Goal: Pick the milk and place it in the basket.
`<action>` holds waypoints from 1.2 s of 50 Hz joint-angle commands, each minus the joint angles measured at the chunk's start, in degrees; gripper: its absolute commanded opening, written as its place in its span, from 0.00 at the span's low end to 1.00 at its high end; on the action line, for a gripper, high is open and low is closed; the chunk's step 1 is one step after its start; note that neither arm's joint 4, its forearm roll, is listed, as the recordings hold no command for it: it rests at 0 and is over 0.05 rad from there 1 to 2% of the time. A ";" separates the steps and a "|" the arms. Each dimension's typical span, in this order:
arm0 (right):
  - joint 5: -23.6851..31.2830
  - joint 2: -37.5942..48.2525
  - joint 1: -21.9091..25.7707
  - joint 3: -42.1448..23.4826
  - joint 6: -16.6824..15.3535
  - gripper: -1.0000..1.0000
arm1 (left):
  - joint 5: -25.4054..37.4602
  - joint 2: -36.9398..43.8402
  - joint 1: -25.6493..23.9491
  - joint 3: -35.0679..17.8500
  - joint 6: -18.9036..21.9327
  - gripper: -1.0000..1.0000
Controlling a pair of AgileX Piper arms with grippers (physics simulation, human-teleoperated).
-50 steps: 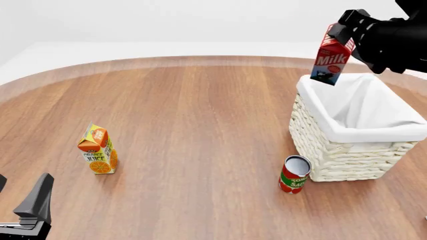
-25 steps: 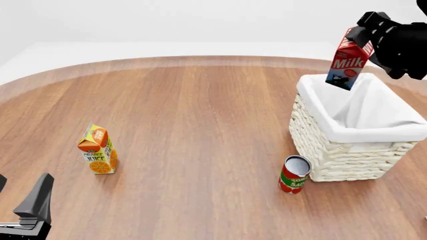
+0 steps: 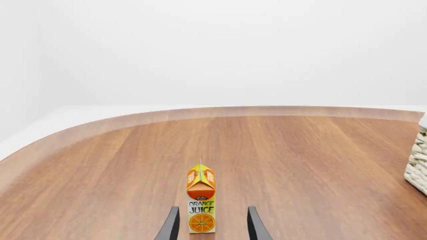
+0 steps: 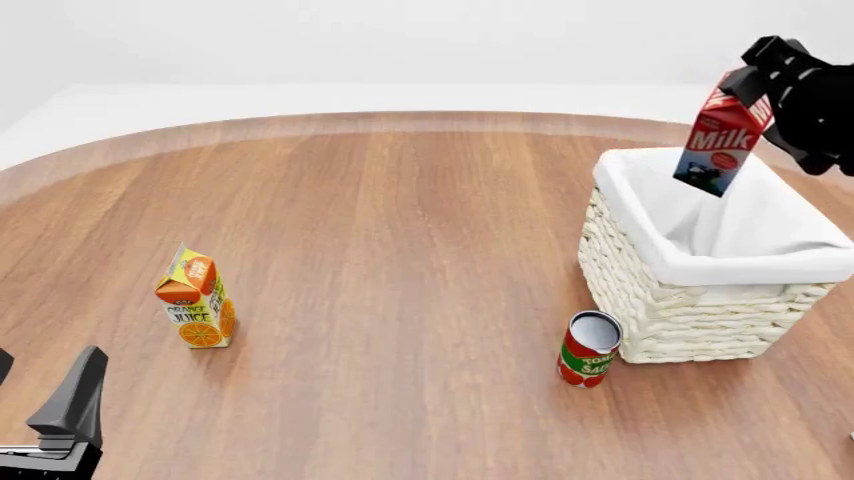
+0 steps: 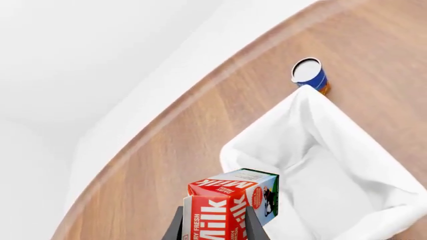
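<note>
Milk, the small gable-top carton with the red top and white lettering [image 4: 722,134], is up in the air, tilted, its lower white-blue-green end hanging over the open mouth of the big whitish woven wicker basket [image 4: 667,310] with the white cloth liner folded over its rim. Black right gripper [image 4: 771,72] has it clenched by the red top at the far right of the front view; from the right wrist camera the two dark fingers [image 5: 175,227] sit either side of the carton [image 5: 230,205] and the liner's white hollow lies beneath it. Carton not touching the basket, clear above the rim.

Beside the basket's near corner stands a red-and-green tomato sauce can [image 4: 589,349], upright on the round wooden table [image 4: 400,220]. Beyond the basket, seen only from the right wrist, a small blue can with a white top [image 5: 309,74] stands just by the basket's far corner.

Over on the left, the orange-yellow orange juice carton [image 4: 196,299] stands upright, well apart from the basket. Left gripper [image 3: 212,227] is low near the table's near edge, fingers spread and grasping nothing, the juice carton framed ahead between them.
</note>
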 commanded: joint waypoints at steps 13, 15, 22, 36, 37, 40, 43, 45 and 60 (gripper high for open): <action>-1.74 0.88 -2.07 -0.74 1.70 0.00 | 0.00 0.00 0.00 0.00 0.00 1.00; -2.07 1.27 -2.21 -0.59 1.81 0.00 | 0.00 0.00 0.00 0.00 0.00 1.00; -2.52 2.45 -2.60 -0.92 1.71 0.00 | 0.00 0.00 0.00 0.00 0.00 1.00; -3.43 4.46 -3.41 -1.57 1.65 0.00 | 0.00 0.00 0.00 0.00 0.00 1.00; -3.48 4.50 -3.45 -1.64 1.65 0.00 | 0.00 0.00 0.00 0.00 0.00 1.00; -3.74 4.60 -4.15 -1.38 1.43 0.00 | 0.00 0.00 0.00 0.00 0.00 1.00; -4.05 4.53 -4.84 -0.90 1.22 0.00 | 0.00 0.00 0.00 0.00 0.00 1.00; -4.14 4.41 -5.06 -0.65 1.21 0.00 | 0.00 0.00 0.00 0.00 0.00 1.00; -5.35 3.63 -6.80 2.14 0.35 0.00 | 0.00 0.00 0.00 0.00 0.00 1.00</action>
